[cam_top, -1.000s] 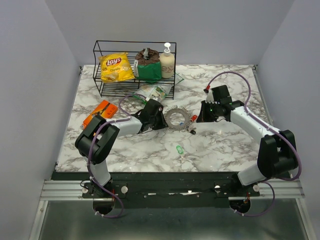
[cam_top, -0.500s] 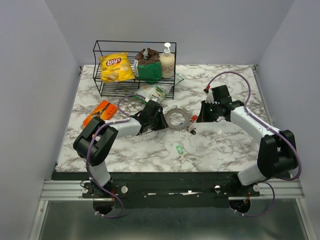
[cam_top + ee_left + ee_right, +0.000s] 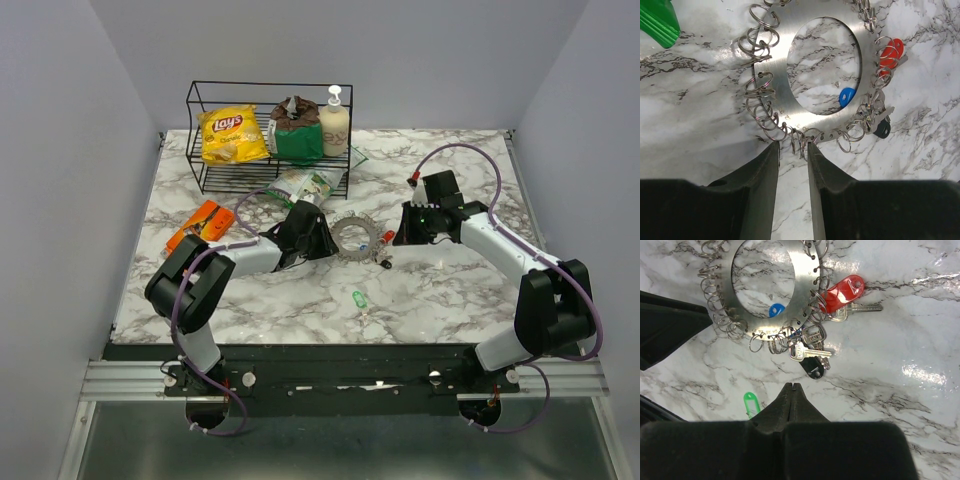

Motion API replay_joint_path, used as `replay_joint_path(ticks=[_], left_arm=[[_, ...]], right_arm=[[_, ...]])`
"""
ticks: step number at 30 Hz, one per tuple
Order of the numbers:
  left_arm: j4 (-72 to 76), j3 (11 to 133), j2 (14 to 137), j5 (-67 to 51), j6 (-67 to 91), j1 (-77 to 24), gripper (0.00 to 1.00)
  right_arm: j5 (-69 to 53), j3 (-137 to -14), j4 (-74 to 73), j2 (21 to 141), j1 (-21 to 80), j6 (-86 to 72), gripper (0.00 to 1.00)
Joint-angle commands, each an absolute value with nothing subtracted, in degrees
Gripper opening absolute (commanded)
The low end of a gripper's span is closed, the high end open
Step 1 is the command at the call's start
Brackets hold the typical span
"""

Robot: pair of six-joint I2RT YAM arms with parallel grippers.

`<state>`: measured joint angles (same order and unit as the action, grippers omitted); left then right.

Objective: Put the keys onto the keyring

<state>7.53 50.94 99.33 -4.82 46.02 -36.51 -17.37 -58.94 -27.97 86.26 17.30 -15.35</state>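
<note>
At lower centre, left jaws apart astride a wire split ring (image 3: 800, 142) on the flat steel disc keyring (image 3: 774, 70); right jaws together. Pinch it squarely.

The keyring (image 3: 782, 75) is a flat, shiny metal ring with many little wire loops around its edge. It lies flat mid-table. The red key (image 3: 842, 290) and black key (image 3: 812, 367) bunch at its right edge. The blue key (image 3: 776, 310) shows in its hole. The green key (image 3: 751, 402) lies alone, nearer.
</note>
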Motion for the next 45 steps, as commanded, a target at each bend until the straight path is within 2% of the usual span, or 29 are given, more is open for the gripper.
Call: replay_joint_path(ticks=[1,7,15,23,35,45], left_arm=[[7.47,52.47,100.63,-4.75,45.35,-36.91,0.38],[7.47,52.38,101.86,-4.75,45.44,-37.09,0.36],[8.53,52.03,102.48,-4.92,45.79,-37.09,0.28],[9.23,51.50,102.22,-4.74,45.62,-37.09,0.26],[15.64,47.64,96.77,-7.03,42.02,-37.09,0.30],[20.13,47.54,98.43,-12.57,41.05,-37.26,0.37]], right_arm=[[-17.58,-58.27,-27.68,87.01,17.67,-14.68,0.01],[-17.49,-58.09,-27.60,87.27,17.58,-14.76,0.01],[-17.40,-58.18,-27.60,87.19,17.67,-14.59,0.01],[-17.40,-58.01,-27.60,87.19,17.67,-14.59,0.02],[-17.58,-58.18,-27.60,86.84,17.67,-14.77,0.02],[-17.58,-58.01,-27.51,86.92,17.58,-14.76,0.02]])
